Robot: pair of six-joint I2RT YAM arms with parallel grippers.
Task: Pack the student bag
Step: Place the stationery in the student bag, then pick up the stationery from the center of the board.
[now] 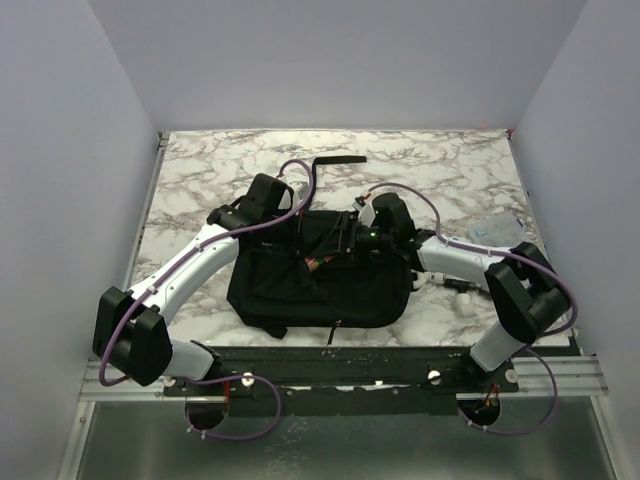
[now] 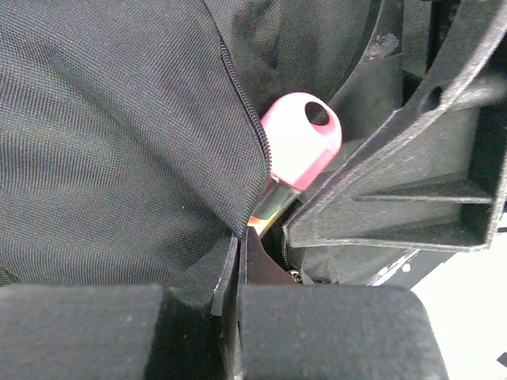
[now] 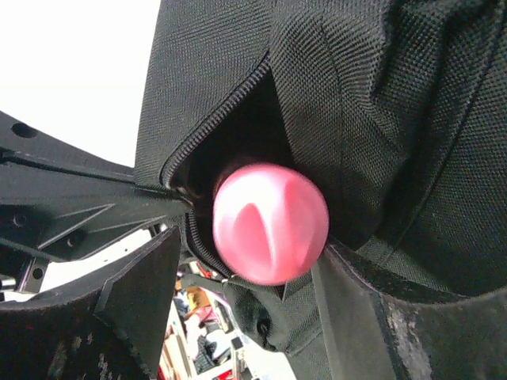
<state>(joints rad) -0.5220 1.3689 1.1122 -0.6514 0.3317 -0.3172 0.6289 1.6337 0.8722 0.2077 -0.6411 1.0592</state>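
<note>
Student bag centre of table, both grippers at its far-edge opening.
Looks soft, floppy, light; best grabbed at the zipper lip. Left gripper pinched tight on that lip; right gripper jaws spread around pink-capped item.

**Bag mouth plugged; room only out on the table**

Zip opening of the student bag is narrow. A pink rounded object fills most of it. Right gripper straddles the object with its jaws apart, blocking the approach from that side. Left gripper is clamped on bag fabric just beside the slit, close to the right gripper's body. Bare marble table shows far left. A black strap lies along the far side, and a clear plastic item lies on the right.
</note>
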